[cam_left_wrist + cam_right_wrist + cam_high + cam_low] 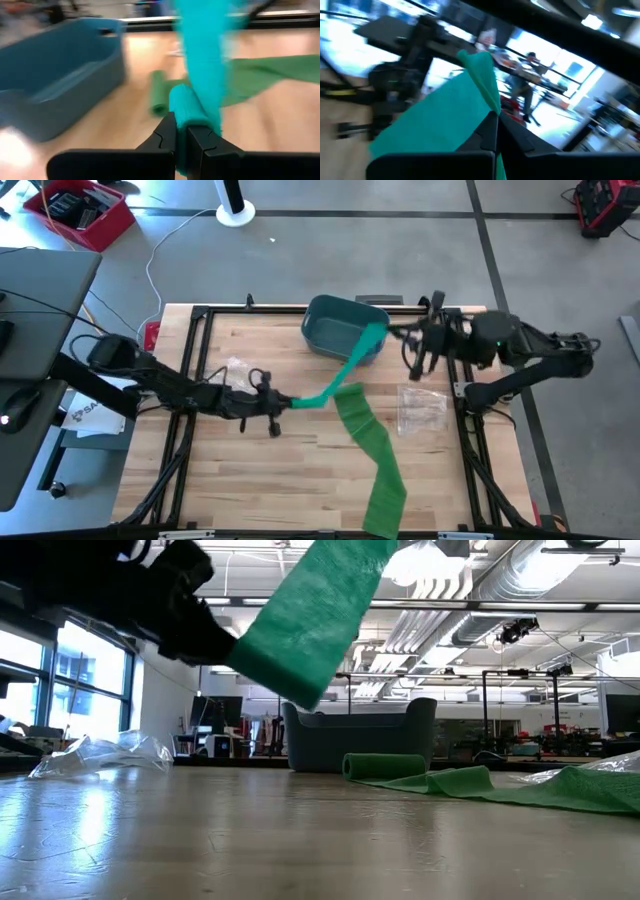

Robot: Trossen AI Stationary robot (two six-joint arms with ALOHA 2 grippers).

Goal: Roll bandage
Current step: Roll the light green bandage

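Observation:
A teal bandage (345, 370) stretches through the air between my two grippers, above the table. My left gripper (287, 402) is shut on its lower, partly rolled end near the table's middle. My right gripper (392, 335) is shut on its upper end, above the blue bin's (335, 330) right edge. A second, green bandage (372, 450) lies unrolled on the table, running toward the near edge. Its rolled far end (159, 92) rests on the wood in front of the bin. My left gripper pinches the teal bandage's small rolled end (186, 107) between its two fingers, coming nearly level from the table's left. The roll is lifted clear of the table, and the band rises from it toward the right gripper. My right gripper pinches the band's other end (487, 95) between its fingers, level, from the table's right side. The band runs from it down toward the left gripper, drawn fairly straight and clear of the table.
Clear plastic wrappers lie at the table's right (420, 410) and far left (235, 370). The blue bin stands at the far edge. A person (527, 65) shows in the room behind. Bare wood lies at the near left.

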